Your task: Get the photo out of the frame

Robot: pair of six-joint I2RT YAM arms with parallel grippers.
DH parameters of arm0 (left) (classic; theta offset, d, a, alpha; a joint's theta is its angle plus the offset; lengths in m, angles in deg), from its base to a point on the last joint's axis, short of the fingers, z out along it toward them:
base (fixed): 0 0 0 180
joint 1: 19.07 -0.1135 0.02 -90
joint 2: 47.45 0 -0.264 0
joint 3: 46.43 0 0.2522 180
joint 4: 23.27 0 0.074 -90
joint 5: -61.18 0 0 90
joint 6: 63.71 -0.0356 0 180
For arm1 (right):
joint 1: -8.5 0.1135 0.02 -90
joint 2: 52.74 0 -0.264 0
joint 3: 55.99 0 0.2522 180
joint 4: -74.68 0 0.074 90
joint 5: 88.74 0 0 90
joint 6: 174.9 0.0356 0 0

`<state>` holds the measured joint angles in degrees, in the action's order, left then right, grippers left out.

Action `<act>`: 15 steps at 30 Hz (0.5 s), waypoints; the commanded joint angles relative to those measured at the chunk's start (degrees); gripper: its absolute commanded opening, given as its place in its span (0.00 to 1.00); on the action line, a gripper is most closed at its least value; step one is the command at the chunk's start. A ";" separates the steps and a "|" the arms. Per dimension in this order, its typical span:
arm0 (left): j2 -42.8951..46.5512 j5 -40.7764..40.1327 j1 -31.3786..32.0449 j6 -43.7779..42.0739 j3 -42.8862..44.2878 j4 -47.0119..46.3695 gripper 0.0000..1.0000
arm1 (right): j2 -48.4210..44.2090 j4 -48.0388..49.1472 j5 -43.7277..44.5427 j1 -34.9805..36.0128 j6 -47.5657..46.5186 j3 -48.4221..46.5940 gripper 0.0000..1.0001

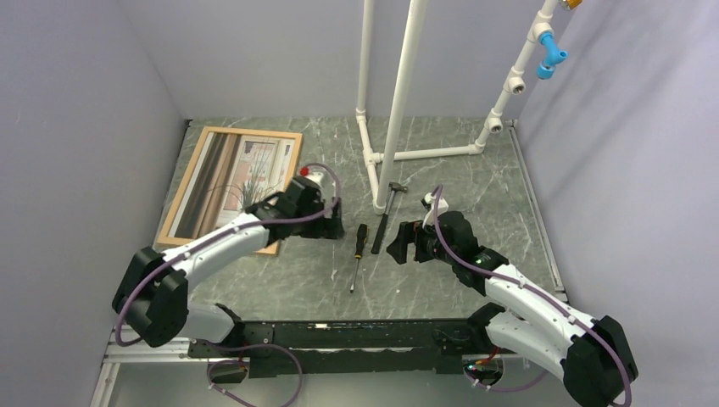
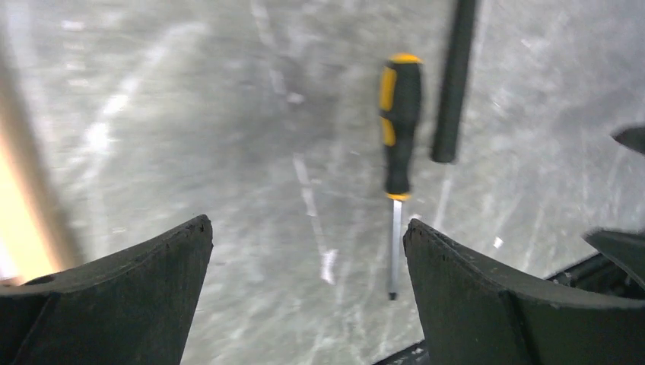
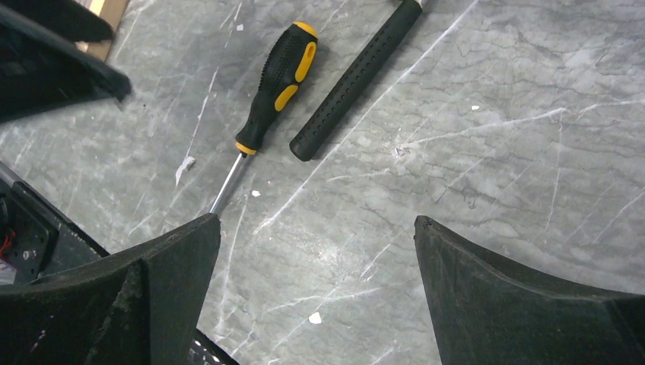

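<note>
The frame (image 1: 252,131), light wood, lies flat at the back left of the table. The photo (image 1: 254,174) shows inside it, pale panels with dark grass-like lines, partly under glare. My left gripper (image 1: 332,224) is open and empty just right of the frame's near right corner, above bare table. In the left wrist view (image 2: 306,226) the frame's edge (image 2: 34,198) is a blurred band at far left. My right gripper (image 1: 404,242) is open and empty at mid table. In the right wrist view (image 3: 317,221) only marble lies between its fingers.
A black-and-yellow screwdriver (image 1: 359,249) lies between the two grippers, seen too in the wrist views (image 2: 399,129) (image 3: 278,76). A hammer (image 1: 386,212) with a black handle (image 3: 357,76) lies beside it. A white pipe stand (image 1: 390,127) rises at the back middle.
</note>
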<state>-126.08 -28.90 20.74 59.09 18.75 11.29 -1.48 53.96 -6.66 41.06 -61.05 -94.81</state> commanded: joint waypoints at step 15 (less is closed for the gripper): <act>-18.92 8.54 -29.35 -19.41 24.23 21.59 0.82 | 1.17 4.99 -7.68 0.13 0.97 -2.87 1.00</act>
<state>-143.06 -20.03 -7.17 43.55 39.71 29.54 0.14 54.98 -12.56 41.06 -60.70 -95.99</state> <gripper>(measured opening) 0.859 0.997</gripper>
